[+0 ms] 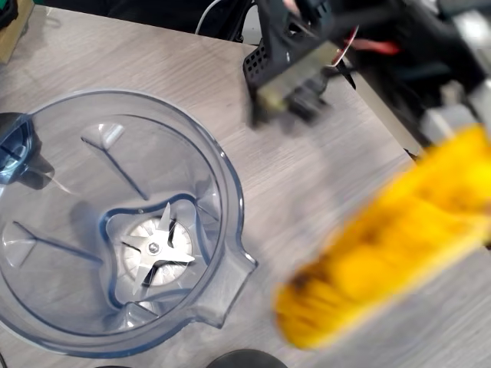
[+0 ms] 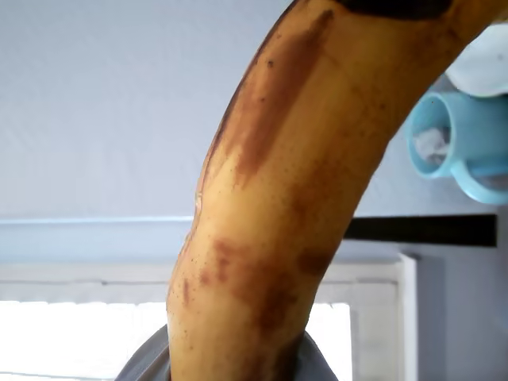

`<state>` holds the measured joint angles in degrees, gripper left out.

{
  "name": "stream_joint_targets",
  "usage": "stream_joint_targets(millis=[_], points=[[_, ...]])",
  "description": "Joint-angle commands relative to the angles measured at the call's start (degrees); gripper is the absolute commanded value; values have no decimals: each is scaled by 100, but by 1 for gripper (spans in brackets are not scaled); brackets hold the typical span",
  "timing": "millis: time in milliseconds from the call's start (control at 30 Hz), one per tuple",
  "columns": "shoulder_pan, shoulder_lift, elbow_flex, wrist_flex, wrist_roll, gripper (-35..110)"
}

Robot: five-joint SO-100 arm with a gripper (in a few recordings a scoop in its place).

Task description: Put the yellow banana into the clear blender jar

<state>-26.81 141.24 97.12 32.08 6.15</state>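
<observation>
While blurred in overhead view, yellow banana [image 1: 391,245] up off table [image 1: 322,176], right of clear blender jar [image 1: 115,222], apart from it. Gripper closed around banana, judging by wrist view.

- The arm [image 1: 303,57] is blurred in the overhead view: black plastic body, a tan or grey block on it.
- Red cable [image 1: 376,47] beside it.
- Grey parts [image 1: 453,115] at the right edge, probably the arm's too.
</observation>
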Motion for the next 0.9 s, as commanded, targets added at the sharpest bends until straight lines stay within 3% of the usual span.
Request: stream_joint_targets(millis=[0,367,867], points=[[246,404,-97,-501,-114,4],[826,729,-79,-562,-114,4],[2795,923,1151,-105,-62,4]])
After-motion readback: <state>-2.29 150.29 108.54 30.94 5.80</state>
